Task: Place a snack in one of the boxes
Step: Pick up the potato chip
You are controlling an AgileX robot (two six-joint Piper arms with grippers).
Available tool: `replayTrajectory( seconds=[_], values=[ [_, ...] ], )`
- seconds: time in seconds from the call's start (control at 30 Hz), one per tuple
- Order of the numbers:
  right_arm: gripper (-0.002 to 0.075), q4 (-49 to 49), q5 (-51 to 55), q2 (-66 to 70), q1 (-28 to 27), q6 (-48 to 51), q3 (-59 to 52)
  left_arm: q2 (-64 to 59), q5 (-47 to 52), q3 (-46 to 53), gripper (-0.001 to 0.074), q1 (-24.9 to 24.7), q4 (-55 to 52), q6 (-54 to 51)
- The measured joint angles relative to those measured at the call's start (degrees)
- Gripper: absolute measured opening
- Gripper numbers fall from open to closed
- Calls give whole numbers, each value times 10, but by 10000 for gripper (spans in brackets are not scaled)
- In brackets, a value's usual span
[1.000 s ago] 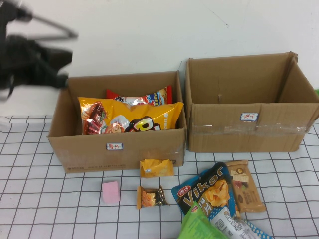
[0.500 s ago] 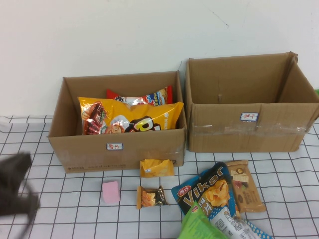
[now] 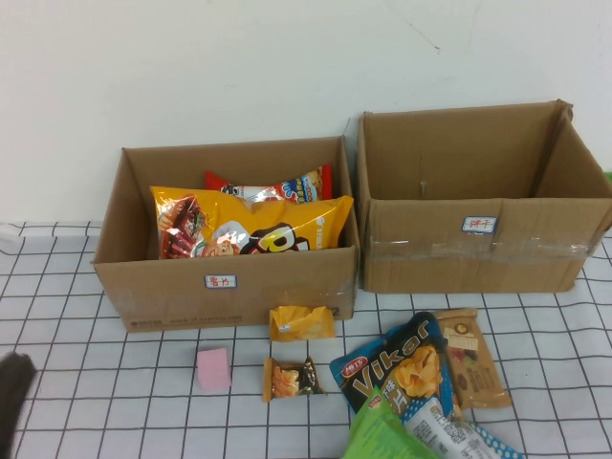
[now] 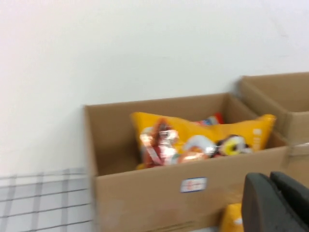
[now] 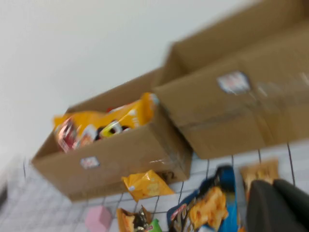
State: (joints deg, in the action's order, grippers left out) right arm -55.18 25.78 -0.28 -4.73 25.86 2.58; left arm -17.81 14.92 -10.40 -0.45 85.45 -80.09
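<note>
The left cardboard box [image 3: 143, 292] holds a big yellow chip bag [image 3: 251, 225] and a red-edged packet [image 3: 273, 186]. The right cardboard box [image 3: 478, 253] looks empty. Loose snacks lie in front of the boxes: a small yellow packet [image 3: 301, 322], a small brown packet [image 3: 292, 379], a blue Vikor bag [image 3: 397, 368], a tan packet [image 3: 470, 359] and a green bag [image 3: 387, 435]. My left arm is a dark blur [image 3: 11, 397] at the table's front left. My left gripper [image 4: 270, 180] is shut and empty, facing the left box [image 4: 145, 193]. My right gripper [image 5: 274, 186] is shut and empty, in front of the blue bag [image 5: 207, 205] and tan packet [image 5: 260, 171].
A pink block [image 3: 212, 368] lies on the checked tablecloth [image 3: 96, 382] in front of the left box. A white wall stands right behind both boxes. The two boxes touch side by side.
My left arm has come forward from high at the back left, above the left box's corner, to above the table's front left edge. The snacks and boxes have not moved.
</note>
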Motion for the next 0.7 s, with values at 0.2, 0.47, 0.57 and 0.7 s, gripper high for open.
replayTrajectory(
  seconds=[0.2, 0.47, 0.57, 0.7],
  values=[
    [-1, -11, 60, 61, 0, 203, 107, 10, 74, 11, 0, 0, 1, 0],
    [-1, 0, 181, 198, 7, 372, 267, 10, 134, 12, 0, 0, 0, 1],
    [-1, 38, 257, 260, 24, 397, 323, 10, 137, 12, 0, 0, 0, -9],
    [-1, 97, 371, 359, 48, 405, 395, 10, 123, 12, 0, 0, 0, -41]
  ],
)
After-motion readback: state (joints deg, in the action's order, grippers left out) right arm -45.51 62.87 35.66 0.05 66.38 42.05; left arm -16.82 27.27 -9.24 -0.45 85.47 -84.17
